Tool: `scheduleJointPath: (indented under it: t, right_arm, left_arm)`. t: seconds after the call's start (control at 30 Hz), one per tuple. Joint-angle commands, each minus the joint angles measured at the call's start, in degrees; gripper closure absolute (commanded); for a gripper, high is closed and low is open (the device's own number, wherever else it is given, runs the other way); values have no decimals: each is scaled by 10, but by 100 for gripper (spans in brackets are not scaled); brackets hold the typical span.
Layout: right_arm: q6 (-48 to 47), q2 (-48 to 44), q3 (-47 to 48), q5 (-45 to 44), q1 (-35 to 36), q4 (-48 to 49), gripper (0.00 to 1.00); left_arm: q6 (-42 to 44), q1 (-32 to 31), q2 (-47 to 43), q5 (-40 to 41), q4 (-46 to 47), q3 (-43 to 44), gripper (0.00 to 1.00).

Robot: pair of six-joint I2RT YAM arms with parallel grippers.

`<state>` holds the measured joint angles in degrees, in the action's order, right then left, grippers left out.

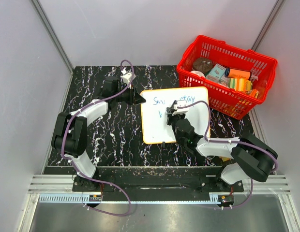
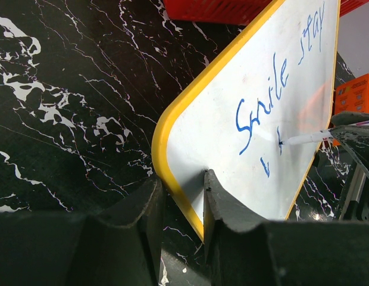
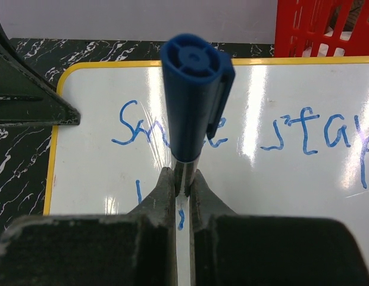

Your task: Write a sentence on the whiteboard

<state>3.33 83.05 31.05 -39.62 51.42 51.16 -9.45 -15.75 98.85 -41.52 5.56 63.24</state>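
The whiteboard (image 1: 155, 128) is tilted, its far side raised, in the middle of the table, white with an orange-yellow frame. The sentence (image 1: 185, 99) reads "Smile stay" in blue on its top line, with two short blue strokes (image 3: 138, 192) below. My left gripper (image 1: 138, 100) is shut on the whiteboard's far left corner; in the left wrist view its fingers (image 2: 229, 208) straddle the yellow frame (image 2: 163, 128). My right gripper (image 1: 172, 112) is shut on a marker with a blue cap (image 3: 193, 89), held upright, its tip (image 2: 281, 143) on the board under "Smile" (image 2: 262, 104).
A red basket (image 1: 237, 50) with several packets stands at the back right, close to the board's far right corner. The table (image 1: 111, 135) is black marble-patterned, with grey walls around it.
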Motion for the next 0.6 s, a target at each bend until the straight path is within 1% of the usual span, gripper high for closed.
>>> scheduleJointPath:
  t: [0.0, 0.27, 0.57]
  right_arm:
    - [11, 0, 18, -14, -19, 8, 100]
    - [19, -11, 20, -7, -37, -13, 100]
    - [48, -39, -16, -9, -37, -36, 100]
  left_arm:
    - [104, -32, 34, 89, -72, -22, 100]
    - [104, -33, 35, 89, -73, -21, 100]
    - [106, -33, 35, 92, -76, -20, 100]
